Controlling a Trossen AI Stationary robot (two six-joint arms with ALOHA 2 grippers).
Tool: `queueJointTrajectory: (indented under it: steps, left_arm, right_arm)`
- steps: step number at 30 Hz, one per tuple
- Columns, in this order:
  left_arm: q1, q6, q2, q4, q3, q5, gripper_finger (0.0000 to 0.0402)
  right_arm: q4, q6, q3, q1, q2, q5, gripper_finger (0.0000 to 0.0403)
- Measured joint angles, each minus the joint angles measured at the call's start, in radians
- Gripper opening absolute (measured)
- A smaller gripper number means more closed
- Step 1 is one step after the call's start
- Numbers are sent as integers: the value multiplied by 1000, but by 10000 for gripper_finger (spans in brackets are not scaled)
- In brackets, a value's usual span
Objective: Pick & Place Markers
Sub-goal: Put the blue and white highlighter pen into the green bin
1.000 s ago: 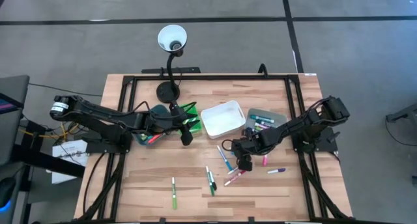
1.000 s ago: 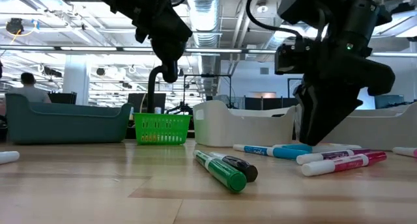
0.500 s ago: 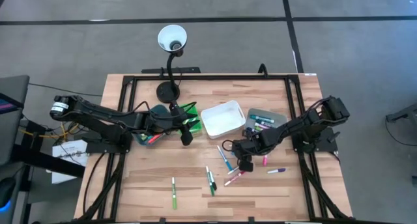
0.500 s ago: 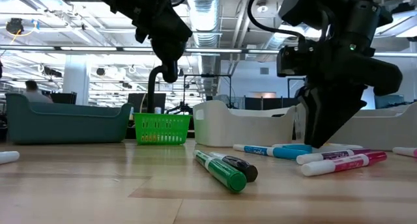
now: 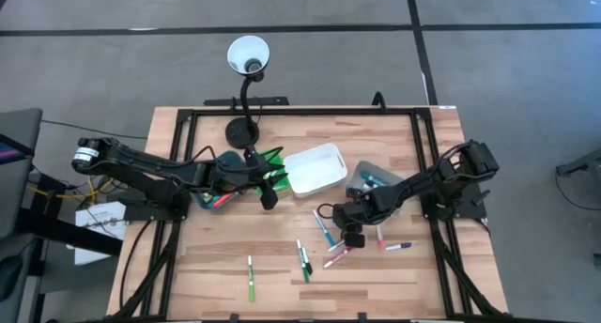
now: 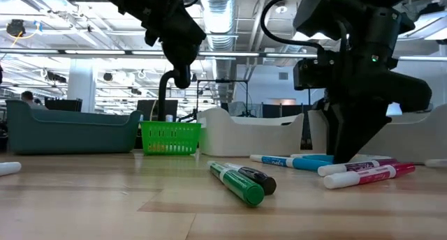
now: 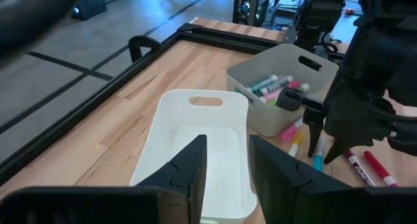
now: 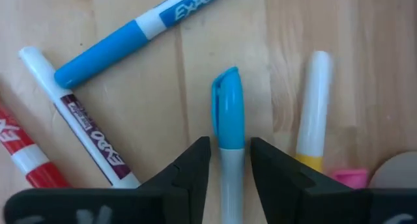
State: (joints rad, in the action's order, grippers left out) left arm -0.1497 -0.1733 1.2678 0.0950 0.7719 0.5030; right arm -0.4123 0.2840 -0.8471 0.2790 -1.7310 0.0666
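Note:
Loose markers lie on the wooden table: a cluster of blue, pink and red ones (image 5: pixel 329 240), two green and black ones (image 5: pixel 303 259), a green one (image 5: pixel 251 284) and a purple one (image 5: pixel 398 245). My right gripper (image 5: pixel 353 236) (image 6: pixel 344 155) points down with its tips at the tabletop. It is open, its fingers (image 8: pixel 277 175) standing close on either side of a blue-capped marker (image 8: pixel 228 97) that lies flat. My left gripper (image 5: pixel 269 199) (image 7: pixel 228 160) hangs open and empty above the table, beside the white bin (image 7: pixel 195 139).
A grey bin (image 5: pixel 368 178) (image 7: pixel 287 87) holding markers sits under the right forearm, against the white bin (image 5: pixel 315 169). A green basket (image 5: pixel 272 158) (image 6: pixel 171 137), a teal bin (image 6: pixel 70 132) and a lamp (image 5: pixel 247 55) stand toward the far left. Bare wood lies near the front edge.
The right arm has lowered slightly, bringing its tips down to the tabletop. The grey bin has slid toward the left under the forearm. The white bin has been pushed left and turned a little. The left arm has kept still.

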Motion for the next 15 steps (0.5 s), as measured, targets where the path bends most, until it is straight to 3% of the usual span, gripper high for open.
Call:
queueJointTrajectory:
  steps: [8,15]
  left_arm:
    - [-8,0,0,2,0,0,110]
    - [-33,0,0,4,0,-2,110]
  right_arm:
    - [-33,-53,-47,2,66,-6,21]
    - [-83,-182,-133,24,138,96,43]
